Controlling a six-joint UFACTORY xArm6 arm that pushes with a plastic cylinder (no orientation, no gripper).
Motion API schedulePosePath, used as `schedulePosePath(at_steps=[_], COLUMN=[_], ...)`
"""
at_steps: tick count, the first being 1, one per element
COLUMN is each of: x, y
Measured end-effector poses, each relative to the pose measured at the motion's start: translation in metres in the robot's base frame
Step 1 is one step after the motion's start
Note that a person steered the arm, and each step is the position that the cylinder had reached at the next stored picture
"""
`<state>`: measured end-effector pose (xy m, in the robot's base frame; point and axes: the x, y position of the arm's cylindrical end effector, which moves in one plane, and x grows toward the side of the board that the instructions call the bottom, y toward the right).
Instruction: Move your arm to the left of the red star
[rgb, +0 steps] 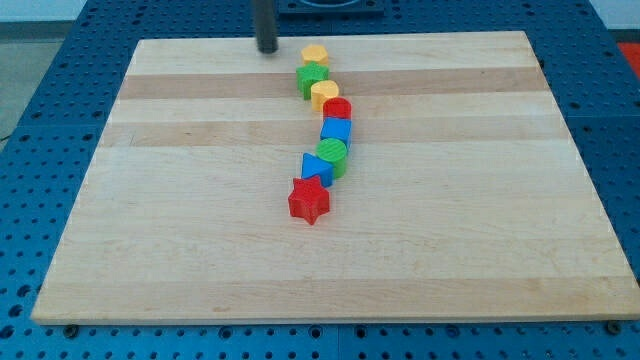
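Camera view: my tip (267, 49) sits at the far edge of the bench (180, 250), well apart from the red star (309, 201).
Blocks run in a chain from far to near: yellow block (315, 55), green block (312, 78), a second yellow block (324, 94), red cylinder (338, 109), blue cube (336, 131), green cylinder (333, 156), blue block (315, 167), then the star nearest, touching the blue block. No gripper is fitted, so there is no spread or pinch to tell. The approach seems barely begun; next I judge the tip should travel near, down the bare wood left of the chain, stopping just left of the star without nudging it.
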<state>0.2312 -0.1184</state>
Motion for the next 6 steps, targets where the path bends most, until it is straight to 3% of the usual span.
schedulePosePath(at_steps=[4,6], x=[0.248,0.3], y=[-0.019,0.014])
